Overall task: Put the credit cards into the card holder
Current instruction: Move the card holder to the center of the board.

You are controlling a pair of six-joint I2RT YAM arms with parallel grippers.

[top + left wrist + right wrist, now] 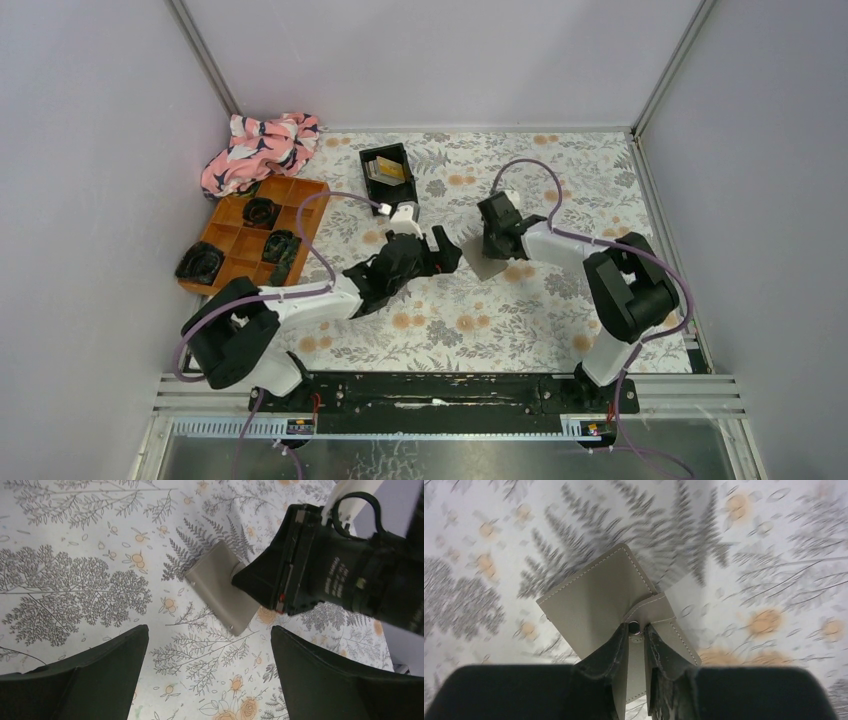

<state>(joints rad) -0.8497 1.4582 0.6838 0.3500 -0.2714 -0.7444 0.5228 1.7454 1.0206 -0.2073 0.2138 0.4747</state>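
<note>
The card holder (484,263) is a flat grey-taupe wallet lying folded on the flowered tabletop, also in the left wrist view (218,586) and the right wrist view (593,601). My right gripper (492,243) (638,629) comes down on it from the right. Its two fingers are pinched on the holder's stitched snap tab (651,611). My left gripper (449,251) (210,636) stands wide open just left of the holder, with only tablecloth between its fingers. The credit cards (387,171), gold and pale, lie in the black tray at the back.
The black tray (372,157) sits at the back centre. An orange compartment tray (305,190) with black items is at the left, a pink patterned cloth (259,146) behind it. Grey walls close in the table on three sides.
</note>
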